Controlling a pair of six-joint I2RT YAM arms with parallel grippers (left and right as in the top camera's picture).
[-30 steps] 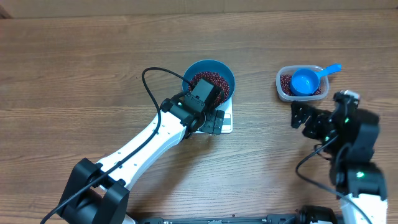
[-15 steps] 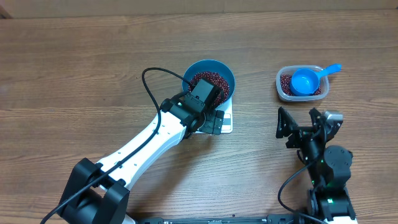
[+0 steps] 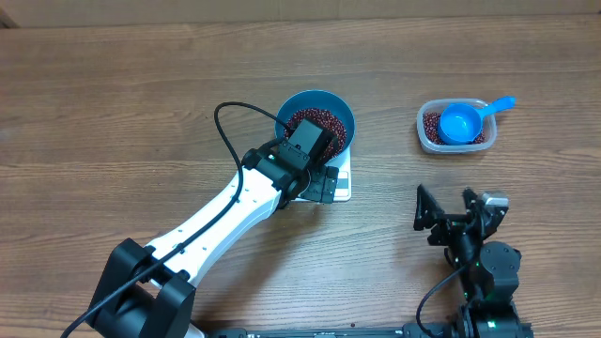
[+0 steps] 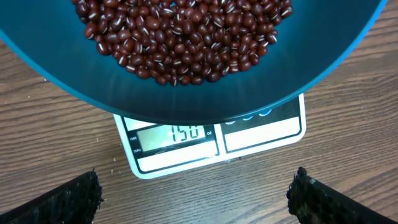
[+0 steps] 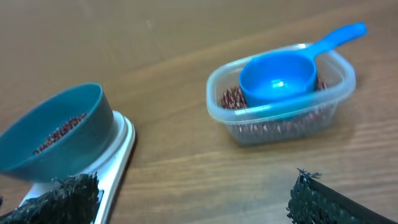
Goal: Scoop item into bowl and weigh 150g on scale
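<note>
My left gripper (image 4: 198,202) hangs wide open and holds nothing. Its two dark fingertips sit at the lower corners of the left wrist view, with bare wood counter (image 4: 348,93) between them. Just above them lies the white scale (image 4: 261,127), flat on the counter, its grey display (image 4: 177,134) reading 150. On the scale stands the blue bowl (image 4: 186,102), filling the top of the frame. Its side overhangs part of the display, and the red-brown beans (image 4: 180,37) lie heaped loose in its bottom.

My right gripper (image 5: 199,202) is also spread wide and empty, fingertips at the lower corners of the right wrist view. Beyond it, right of centre, a clear plastic tub (image 5: 280,115) holds more beans. A blue scoop (image 5: 277,78) rests on them, its handle reaching over the tub's rim toward the upper right. The bowl and scale show at the left edge, well apart from the tub.

Overhead, my right gripper sits at lower right, below the tub and clear of it. My left arm runs from lower left to centre frame, its gripper over the scale's lower edge, with the bowl just above.
</note>
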